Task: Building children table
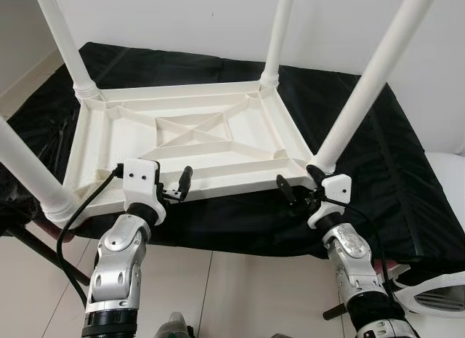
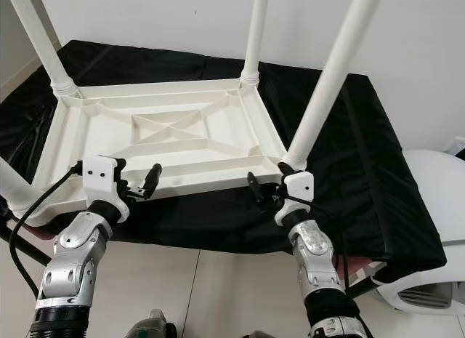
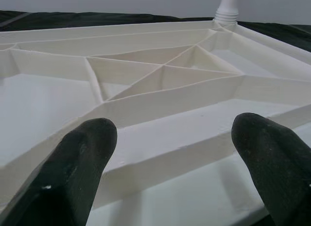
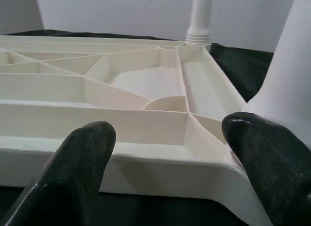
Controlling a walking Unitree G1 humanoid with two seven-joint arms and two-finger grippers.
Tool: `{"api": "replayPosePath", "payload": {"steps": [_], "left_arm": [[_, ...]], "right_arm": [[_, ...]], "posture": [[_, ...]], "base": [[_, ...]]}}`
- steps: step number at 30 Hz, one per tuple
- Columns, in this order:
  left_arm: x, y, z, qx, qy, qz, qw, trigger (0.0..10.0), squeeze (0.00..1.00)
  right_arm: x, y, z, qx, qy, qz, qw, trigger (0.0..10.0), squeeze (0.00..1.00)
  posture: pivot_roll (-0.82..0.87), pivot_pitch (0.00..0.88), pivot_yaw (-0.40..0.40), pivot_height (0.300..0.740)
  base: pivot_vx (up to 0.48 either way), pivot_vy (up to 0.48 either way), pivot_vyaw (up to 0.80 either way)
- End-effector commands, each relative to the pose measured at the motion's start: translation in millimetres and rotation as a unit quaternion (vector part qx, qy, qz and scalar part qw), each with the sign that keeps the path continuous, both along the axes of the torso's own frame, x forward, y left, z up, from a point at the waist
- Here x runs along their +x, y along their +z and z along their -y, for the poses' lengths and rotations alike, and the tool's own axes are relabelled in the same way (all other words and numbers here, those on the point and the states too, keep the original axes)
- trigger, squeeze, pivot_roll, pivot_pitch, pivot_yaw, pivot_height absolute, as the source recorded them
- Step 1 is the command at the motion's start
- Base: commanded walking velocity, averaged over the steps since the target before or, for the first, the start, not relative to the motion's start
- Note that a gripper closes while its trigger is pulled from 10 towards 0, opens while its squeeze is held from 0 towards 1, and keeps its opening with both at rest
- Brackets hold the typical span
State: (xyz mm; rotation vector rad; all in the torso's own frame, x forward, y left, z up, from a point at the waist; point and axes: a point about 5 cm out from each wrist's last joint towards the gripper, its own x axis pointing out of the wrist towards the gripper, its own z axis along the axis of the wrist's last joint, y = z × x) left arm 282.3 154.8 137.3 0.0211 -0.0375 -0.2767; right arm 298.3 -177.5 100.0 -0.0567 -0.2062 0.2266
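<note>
Black cloth (image 1: 378, 171) covers the tabletop. White children's table (image 1: 189, 145) lies upside down on it, four legs up, filling the left and middle. Left gripper (image 1: 176, 187) and right gripper (image 1: 296, 191), both with fingers spread, at its near rim, holding nothing.

All four table legs (image 1: 370, 76) run off the top or left edge (their ends unseen, perhaps unfinished).

Both silver arms raised forward side by side, left gripper (image 1: 174, 187) with its two black fingers (image 3: 80, 158) spread apart, right gripper (image 1: 299, 192) also with fingers (image 4: 85, 148) spread, wrists bent slightly inward
</note>
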Motion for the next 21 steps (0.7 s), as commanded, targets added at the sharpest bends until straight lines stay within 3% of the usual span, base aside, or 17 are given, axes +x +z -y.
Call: {"api": "replayPosePath", "payload": {"steps": [1,8,11,14,21], "left_arm": [[5.7,1.5,-4.9,0.006,0.042,0.006,0.999,10.0,0.0],[13.1,5.4,-9.9,0.016,0.056,0.015,0.998,10.0,0.0],[15.3,7.5,-12.7,0.019,0.068,0.02,0.997,10.0,0.0],[16.9,9.7,-15.0,0.012,0.081,0.024,0.996,10.0,0.0],[16.0,9.5,-15.9,-0.002,0.109,0.03,0.994,10.0,0.0]], "right_arm": [[-0.5,-2.9,17.4,0.007,-0.05,-0.006,0.999,10.0,0.0],[2.7,0.2,16.7,0.017,-0.067,0.003,0.998,10.0,0.0],[2.0,3.3,3.1,0.021,-0.039,0.016,0.999,10.0,0.0],[1.4,7.8,-20.7,0.035,-0.008,0.028,0.999,10.0,0.0],[3.8,15.4,-41.7,0.058,-0.003,0.036,0.998,10.0,0.0]], "posture": [[0.06,0.006,-0.046,0.74],[0.06,0.01,-0.043,0.74],[0.07,0.011,-0.042,0.74],[0.07,0.011,-0.042,0.74],[0.07,0.004,-0.047,0.74]], "base": [[0.0,0.0,0.0],[0.0,0.0,0.0],[0.0,0.0,0.0],[0.0,0.0,0.0],[0.0,0.0,0.0]]}}
